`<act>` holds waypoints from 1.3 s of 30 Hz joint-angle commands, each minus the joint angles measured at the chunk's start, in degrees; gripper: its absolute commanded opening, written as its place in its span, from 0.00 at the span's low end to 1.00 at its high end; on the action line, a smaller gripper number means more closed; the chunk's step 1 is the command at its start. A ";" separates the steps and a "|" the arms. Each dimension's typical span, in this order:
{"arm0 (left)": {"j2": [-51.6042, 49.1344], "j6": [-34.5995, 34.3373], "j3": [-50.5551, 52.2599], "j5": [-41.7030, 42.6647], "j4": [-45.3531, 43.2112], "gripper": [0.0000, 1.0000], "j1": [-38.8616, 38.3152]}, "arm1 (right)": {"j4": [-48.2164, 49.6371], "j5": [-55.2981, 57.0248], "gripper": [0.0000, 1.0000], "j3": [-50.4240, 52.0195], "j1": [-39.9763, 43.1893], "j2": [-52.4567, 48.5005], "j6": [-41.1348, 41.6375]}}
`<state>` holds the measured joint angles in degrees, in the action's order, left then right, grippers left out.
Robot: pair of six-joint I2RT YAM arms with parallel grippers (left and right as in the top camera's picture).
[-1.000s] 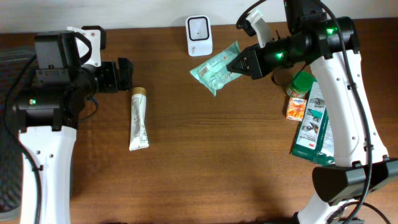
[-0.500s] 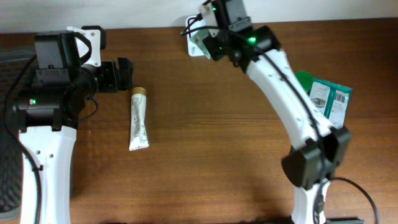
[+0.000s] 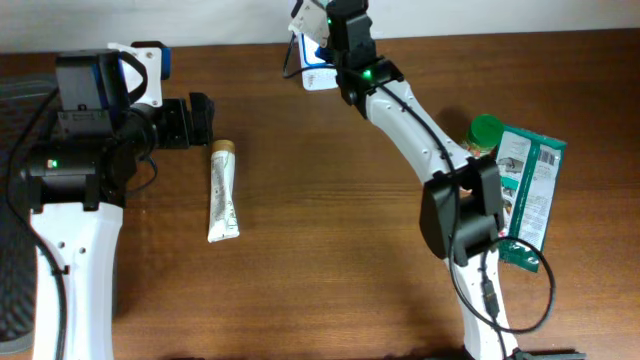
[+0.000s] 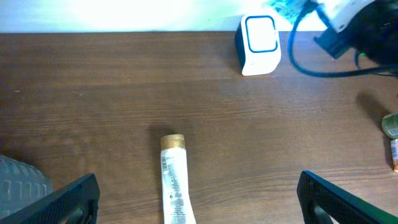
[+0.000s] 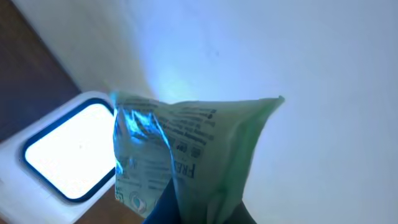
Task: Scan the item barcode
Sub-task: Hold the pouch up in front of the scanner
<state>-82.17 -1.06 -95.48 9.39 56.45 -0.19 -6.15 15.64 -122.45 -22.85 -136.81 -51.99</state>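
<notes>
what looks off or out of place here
Nothing is spilled or broken. The one oddity is the green packet, creased and folded over where it is held up by the scanner. The tube lies flat.

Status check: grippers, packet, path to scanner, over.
Left gripper open, empty, near tube. Right gripper shut on green packet, held up by the lit scanner. Nothing between them.

Soft, even room light, with blue glare at the scanner [image 3: 318, 80].
Overhead, the wooden table [image 3: 300, 250] is evenly lit, shadows faint. In the right wrist view the scanner's window burns white, blue light washes the wall [image 5: 280, 50] above it, and the green packet [image 5: 186, 155] before it is glossy and blurred. From the left wrist the wall behind the scanner is blown out.
</notes>
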 commanded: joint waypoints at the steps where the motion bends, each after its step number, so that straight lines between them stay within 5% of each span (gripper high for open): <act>1: 0.55 0.70 -0.79 -0.22 -0.13 0.99 0.37 | 6.10 3.06 0.04 -0.83 0.11 -3.10 -6.32; 8: 0.55 0.70 -0.79 -0.22 -0.11 0.99 0.37 | 14.10 4.00 0.04 -0.83 0.04 -6.08 -10.51; 28: 0.55 0.70 -0.79 -0.22 -0.13 0.99 0.37 | 11.47 6.03 0.04 -0.83 -1.25 -5.46 -11.37; 39: 0.55 0.70 -0.79 -0.22 -0.11 0.99 0.37 | 4.48 0.33 0.04 -0.83 -0.74 3.96 7.76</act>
<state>-82.17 -1.06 -95.48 9.39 56.36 -0.19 0.56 19.79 -122.45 -23.68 -140.70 -54.04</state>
